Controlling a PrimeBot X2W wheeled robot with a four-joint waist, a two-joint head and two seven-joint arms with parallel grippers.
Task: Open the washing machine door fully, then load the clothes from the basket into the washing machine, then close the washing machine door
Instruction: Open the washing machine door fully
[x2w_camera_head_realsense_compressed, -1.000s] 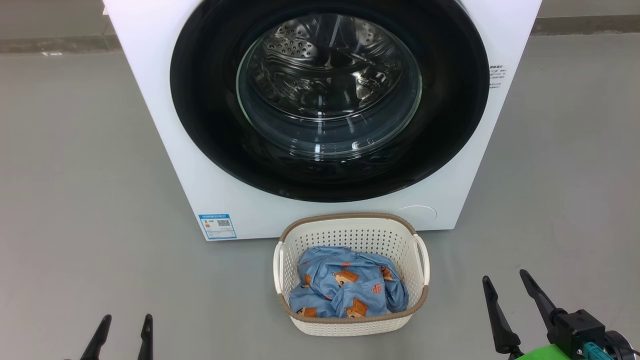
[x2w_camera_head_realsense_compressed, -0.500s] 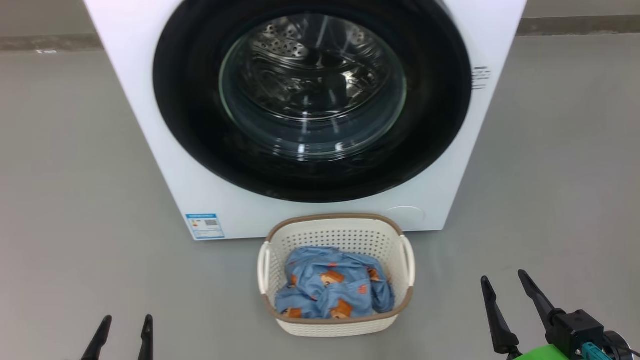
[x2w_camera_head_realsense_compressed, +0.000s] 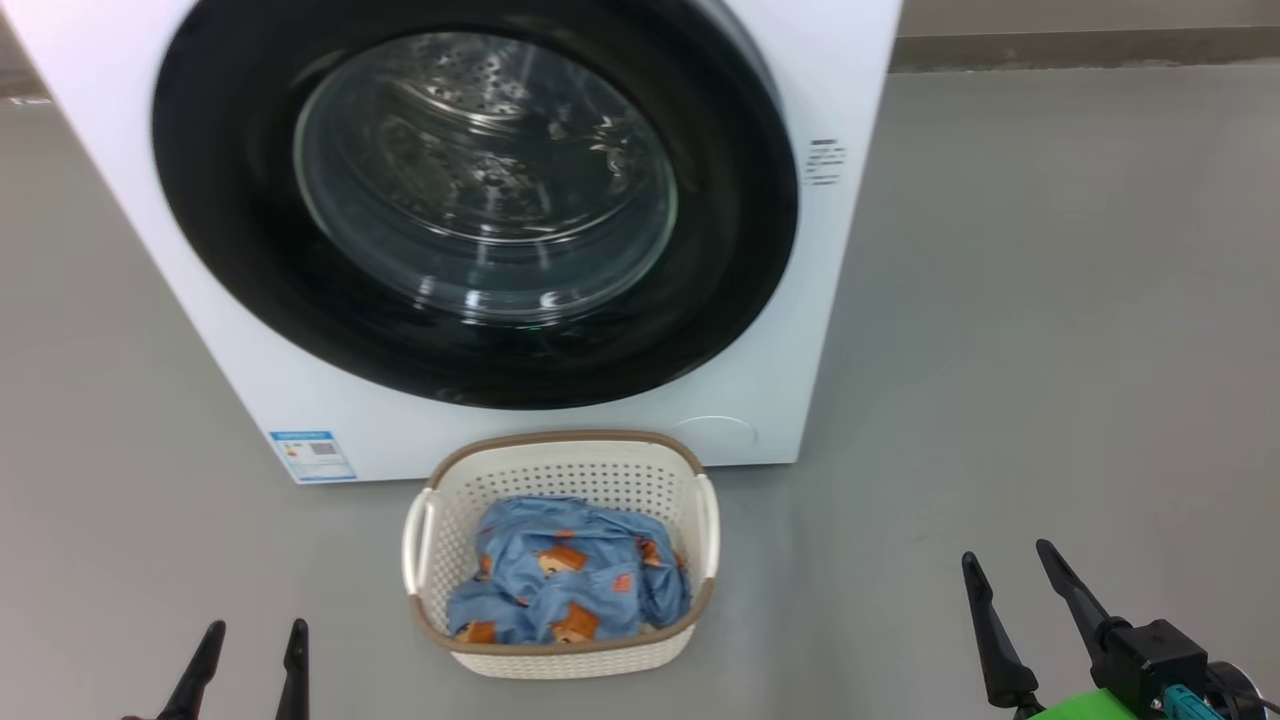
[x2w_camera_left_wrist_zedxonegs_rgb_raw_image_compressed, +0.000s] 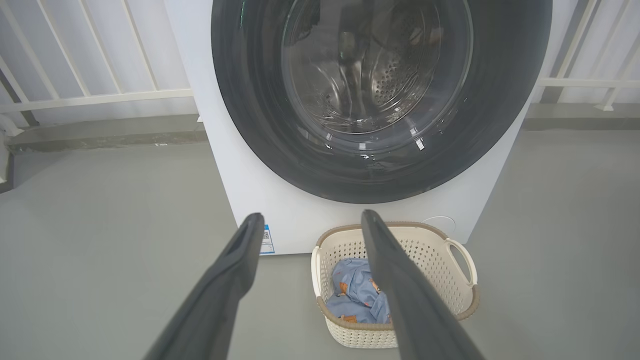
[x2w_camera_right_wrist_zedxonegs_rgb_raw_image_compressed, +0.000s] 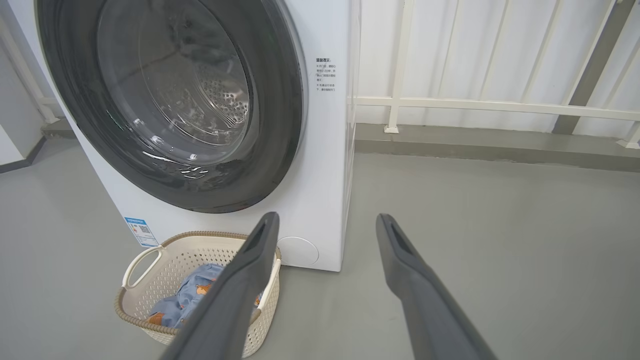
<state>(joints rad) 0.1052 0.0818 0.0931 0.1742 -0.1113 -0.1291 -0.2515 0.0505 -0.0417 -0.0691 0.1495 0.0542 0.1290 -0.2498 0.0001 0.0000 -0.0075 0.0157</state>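
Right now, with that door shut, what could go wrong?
The washing machine door has a smooth glossy rim with no obvious handle, so a grip on it might slip. The basket stands close before the washing machine, so it might get knocked. The clothes are bunched, so a piece could drop on the floor.

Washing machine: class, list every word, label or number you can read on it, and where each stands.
Blue label, lower left of the washing machine front: print too small to read.
Dark print, right of the door: too small to read.
Nothing here is legible.

Both jaws wide apart, empty.
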